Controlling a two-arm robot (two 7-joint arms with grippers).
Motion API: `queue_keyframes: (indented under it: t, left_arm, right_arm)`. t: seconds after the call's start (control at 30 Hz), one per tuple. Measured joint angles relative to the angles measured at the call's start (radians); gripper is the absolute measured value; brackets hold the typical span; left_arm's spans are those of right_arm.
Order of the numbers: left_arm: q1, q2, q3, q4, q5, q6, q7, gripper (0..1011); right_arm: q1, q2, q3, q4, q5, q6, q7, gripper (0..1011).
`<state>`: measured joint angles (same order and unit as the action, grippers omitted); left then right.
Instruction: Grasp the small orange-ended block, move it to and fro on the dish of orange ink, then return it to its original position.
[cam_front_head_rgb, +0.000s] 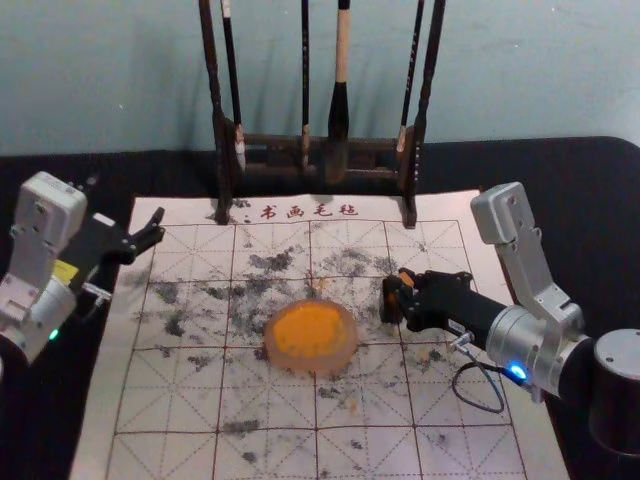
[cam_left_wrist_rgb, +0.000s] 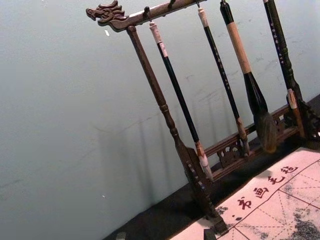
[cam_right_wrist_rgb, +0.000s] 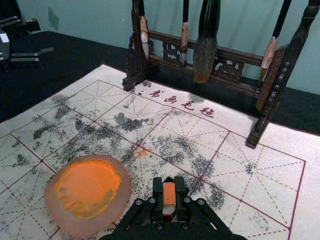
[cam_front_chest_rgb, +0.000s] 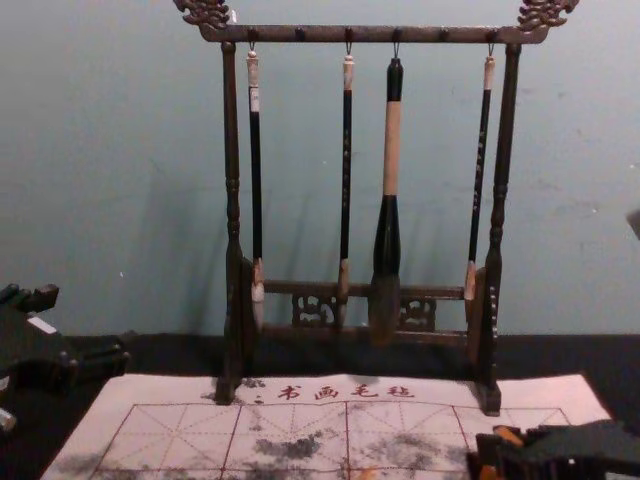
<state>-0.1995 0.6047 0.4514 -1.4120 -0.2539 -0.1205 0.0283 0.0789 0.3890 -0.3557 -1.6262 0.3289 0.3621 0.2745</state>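
1. Background: a smooth blue-green wall (cam_front_chest_rgb: 120, 180) stands behind a black table surface (cam_front_head_rgb: 585, 185).
2. Mat: a pale sheet (cam_front_head_rgb: 455, 395) ruled with red solid lines and finer dashed ones, blotched with dry-looking black smudges and a few orange traces.
3. Rack: dark, wood-like frame (cam_front_chest_rgb: 232, 210) with turned posts, pierced carving low down and dragon-shaped ends on the top bar. Four brushes hang from it; the largest brush (cam_front_chest_rgb: 392, 150) has a pale band and a thick, dark tip.
4. Writing: red characters (cam_front_head_rgb: 308, 211) along the mat's far edge read 书画毛毡. Small characters run down some brush handles — too small to read.
5. Dish: round, with a translucent-looking pinkish rim (cam_front_head_rgb: 348, 352), bearing bright orange ink (cam_front_head_rgb: 308, 328) with an uneven surface.
6. Right gripper (cam_front_head_rgb: 397, 290): closed on the block (cam_right_wrist_rgb: 169, 193), which sits between its fingers, an orange face showing above a paler band. Both are just to the right of the dish in the head view, apart from it. Contact between block and mat cannot be determined.
7. Left gripper (cam_front_head_rgb: 151, 232): fingers apart, idle near the mat's far left edge.
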Motion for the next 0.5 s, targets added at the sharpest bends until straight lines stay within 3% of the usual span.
queue_keyframes:
  t: [0.5]
  left_arm:
    - [0.0,0.0,0.0,0.0,0.0,0.0,0.0,1001]
  right_arm:
    - [0.001,-0.003,0.0,0.003,-0.007,-0.003,0.001,133]
